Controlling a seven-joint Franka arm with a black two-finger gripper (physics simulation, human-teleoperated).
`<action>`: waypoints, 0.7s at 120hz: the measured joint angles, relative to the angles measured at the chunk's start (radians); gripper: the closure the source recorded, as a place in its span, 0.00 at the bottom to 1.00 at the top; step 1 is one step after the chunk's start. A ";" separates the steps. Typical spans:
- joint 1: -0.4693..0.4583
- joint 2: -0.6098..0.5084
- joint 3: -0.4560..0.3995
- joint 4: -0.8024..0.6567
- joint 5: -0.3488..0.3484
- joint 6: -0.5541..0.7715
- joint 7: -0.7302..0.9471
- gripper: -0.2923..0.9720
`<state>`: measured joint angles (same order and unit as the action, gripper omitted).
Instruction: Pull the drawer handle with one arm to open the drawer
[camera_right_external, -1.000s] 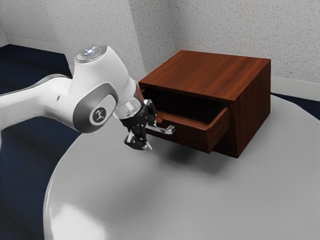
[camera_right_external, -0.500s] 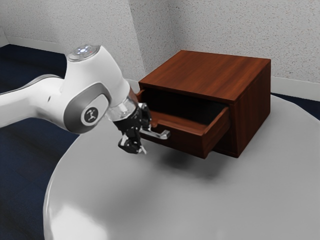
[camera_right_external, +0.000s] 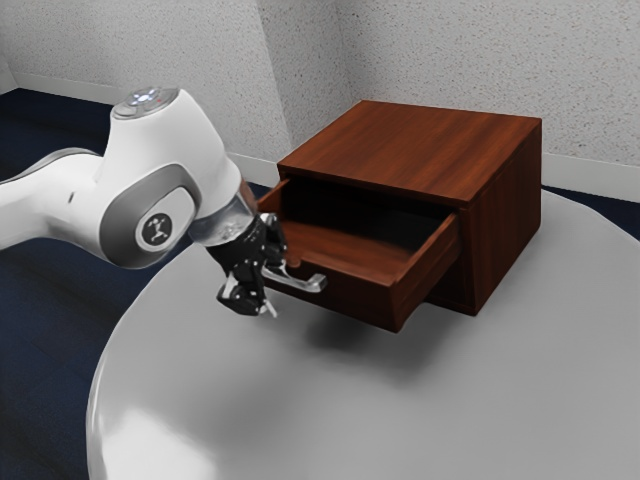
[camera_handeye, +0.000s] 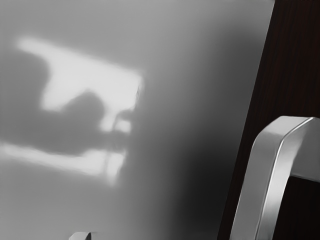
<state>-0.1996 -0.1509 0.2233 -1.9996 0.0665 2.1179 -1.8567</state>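
Note:
The dark wooden cabinet stands on the round grey table. Its drawer is pulled partly out toward the exterior view's left. The silver drawer handle juts from the drawer front; in the wrist view this handle is a bent metal bar against the dark drawer front. My gripper points down at the handle's left end, open, with one finger hooked against the bar and nothing clasped from both sides. A fingertip peeks in well away from the bar.
The table's curved edge runs below my arm, with dark blue floor beyond it. Speckled walls rise behind the cabinet. Open tabletop lies in front of the drawer.
My hand has moved toward the exterior view's left and slightly down, and the drawer has slid further out of the cabinet with it.

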 joint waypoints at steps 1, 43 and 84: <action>0.000 -0.001 0.000 0.000 0.000 -0.001 0.000 0.52; 0.001 -0.011 -0.002 -0.004 -0.001 -0.024 -0.006 0.52; 0.002 -0.020 -0.003 -0.005 -0.003 -0.040 -0.010 0.52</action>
<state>-0.1977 -0.1713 0.2207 -2.0043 0.0636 2.0778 -1.8664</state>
